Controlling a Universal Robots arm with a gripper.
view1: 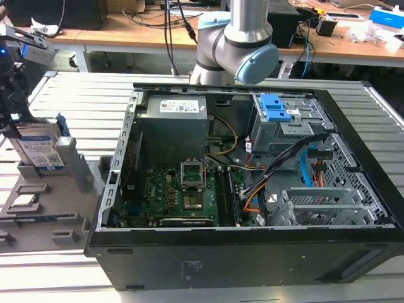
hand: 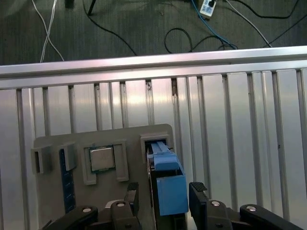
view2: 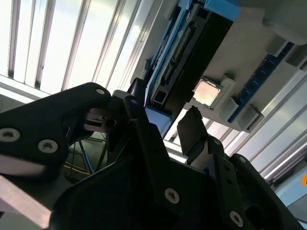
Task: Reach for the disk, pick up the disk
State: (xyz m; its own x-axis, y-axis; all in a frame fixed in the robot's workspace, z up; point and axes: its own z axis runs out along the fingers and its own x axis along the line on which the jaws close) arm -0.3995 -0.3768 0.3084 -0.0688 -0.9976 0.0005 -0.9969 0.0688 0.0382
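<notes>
The pincer (hand: 165,190) is spread open and grips nothing, one finger on each side of the disk (hand: 165,165). The disk stands on edge in a slot of the grey tray (hand: 53,143), just beside the tray's square chip (hand: 102,159).

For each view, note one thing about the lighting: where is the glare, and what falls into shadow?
Exterior view: even light, faint sheen on the table, case interior shaded. Second wrist view: slats blown out white, gripper nearly a silhouette. First wrist view: soft light, a bright streak along the rail, disk blue edge plainly lit.
</notes>
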